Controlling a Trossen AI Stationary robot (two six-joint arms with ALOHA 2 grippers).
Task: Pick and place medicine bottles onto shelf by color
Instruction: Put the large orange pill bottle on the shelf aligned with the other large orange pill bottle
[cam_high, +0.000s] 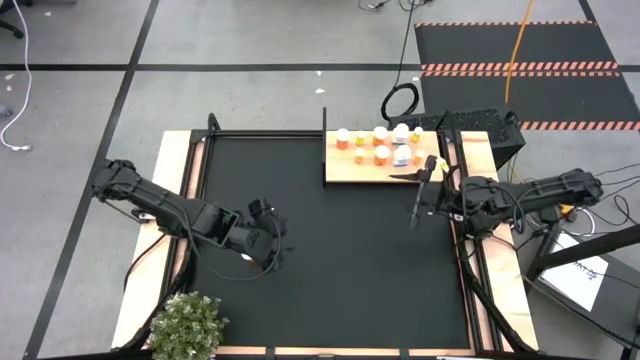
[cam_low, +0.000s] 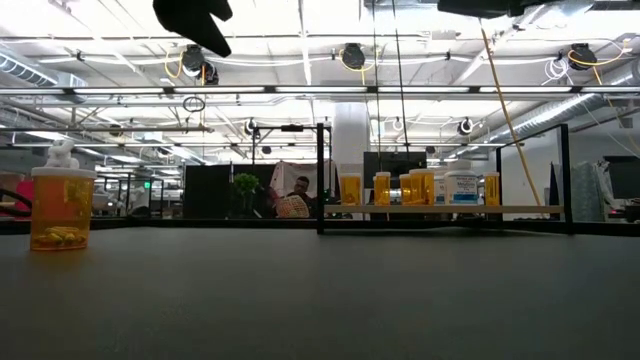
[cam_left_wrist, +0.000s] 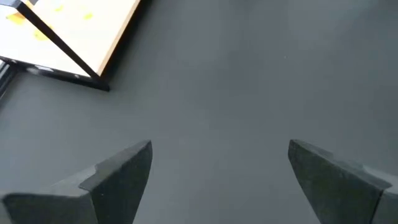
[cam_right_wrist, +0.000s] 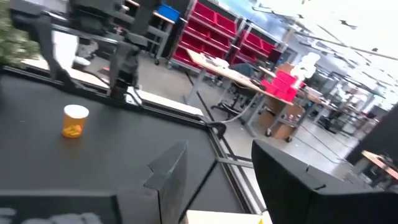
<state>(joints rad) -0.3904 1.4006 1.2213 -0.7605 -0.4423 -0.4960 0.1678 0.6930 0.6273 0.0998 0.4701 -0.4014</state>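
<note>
At the left, left gripper: fingers wide, empty, over bare black mat.
Lone orange bottle: upright on the mat, close to my left arm, well apart from the right.
Shelf: back right, other bottles standing on it.
Right gripper: part-spread, empty, just beside the shelf; I judge the left arm nearer the bottle.

1. A black mat covers most of the table top.
2. A small green plant sits at the table's near left corner.
3. A coiled black cable lies on the floor behind the table.
4. An orange cord crosses a dark floor mat edged with red-and-white stripes.
5. Red storage bins line the room beyond.
</note>
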